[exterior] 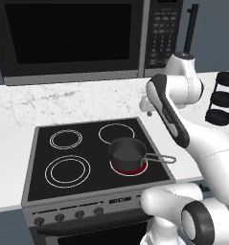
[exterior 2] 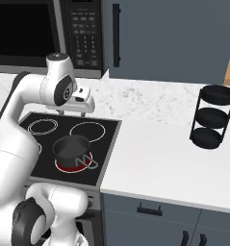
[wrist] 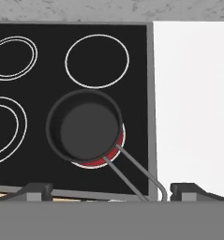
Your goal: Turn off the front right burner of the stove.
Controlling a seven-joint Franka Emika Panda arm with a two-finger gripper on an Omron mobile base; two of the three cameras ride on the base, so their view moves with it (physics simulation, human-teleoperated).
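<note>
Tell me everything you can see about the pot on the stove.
The saucepan is small, round and dark grey, looks like metal, and is empty. It stands upright on the front right burner, whose red glow shows around its base. A thin looped wire handle sticks out toward the stove's front right corner. Nothing else touches it; the gripper hangs above it with jaws open.

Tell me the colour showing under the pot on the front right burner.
Red: the front right burner glows red beneath the dark pot, clearest in the hand view.
</note>
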